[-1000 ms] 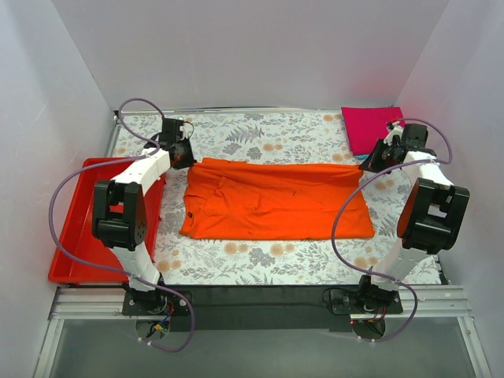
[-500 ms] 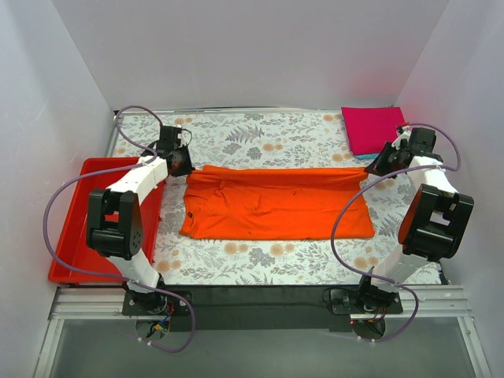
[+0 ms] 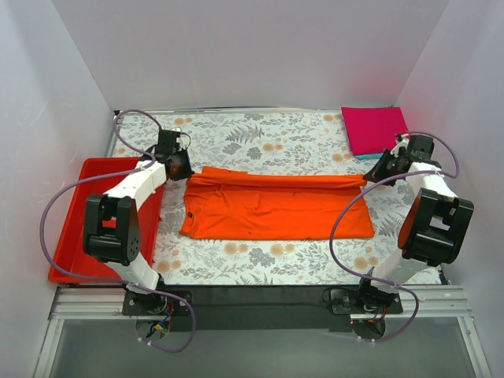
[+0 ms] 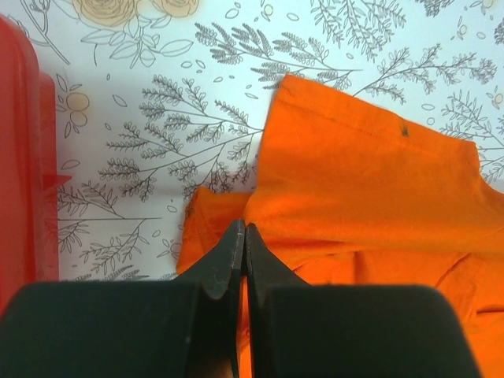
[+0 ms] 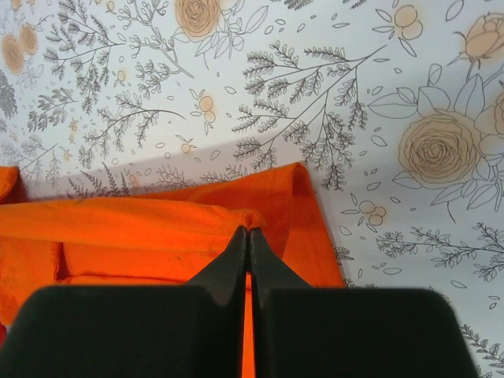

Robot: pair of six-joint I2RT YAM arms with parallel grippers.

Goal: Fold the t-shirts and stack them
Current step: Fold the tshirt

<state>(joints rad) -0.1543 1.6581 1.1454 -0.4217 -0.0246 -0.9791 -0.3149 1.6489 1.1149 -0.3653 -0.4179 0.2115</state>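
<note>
The orange t-shirt (image 3: 276, 206) lies spread across the middle of the floral table, its far edge lifted and folded toward the near side. My left gripper (image 3: 183, 168) is shut on the shirt's far left corner (image 4: 260, 213). My right gripper (image 3: 370, 175) is shut on the far right corner (image 5: 252, 219). Both hold the cloth a little above the table. The magenta-pink folded tee (image 3: 376, 128) lies at the back right, with a sliver of the teal one (image 3: 364, 157) showing under its near edge.
A red plastic tray (image 3: 79, 228) sits along the left edge of the table, also in the left wrist view (image 4: 20, 157). White walls close in the back and both sides. Purple cables loop off both arms.
Both grippers have drawn the shirt's far edge toward the near side, so the visible orange area is narrower. The arms have spread slightly outward.
</note>
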